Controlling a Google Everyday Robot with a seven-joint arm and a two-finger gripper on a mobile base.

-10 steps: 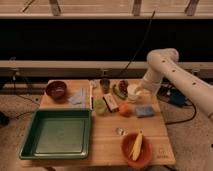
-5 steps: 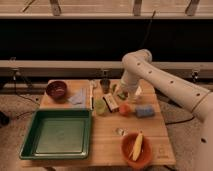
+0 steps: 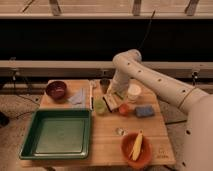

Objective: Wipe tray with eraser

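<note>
Over the middle of the bench (image 3: 102, 145), my fingers (image 3: 114, 96) hang low at the end of my white arm (image 3: 150, 75), which bends down from the right. Just under them, a little toward the front edge, lies the eraser (image 3: 111, 103), a small block with a pale top and a dark side. My fingers are partly spread, but I cannot tell whether they are already on the eraser; they sit very close to it.

Just left of the eraser is a pale green rounded thing (image 3: 101, 107). Just right of it is a small orange-red object (image 3: 123, 108), then a blue sponge (image 3: 143, 111). Right of my fingers stands a white cup (image 3: 134, 92), and behind them a dark cup (image 3: 104, 84).

The green tray (image 3: 57, 135) lies well to the left of my fingers and nearer the front, apart from the eraser. Beyond it are a bluish cloth (image 3: 80, 97) and a dark red bowl (image 3: 56, 90). To the front right of my fingers sits an orange bowl (image 3: 125, 151).
</note>
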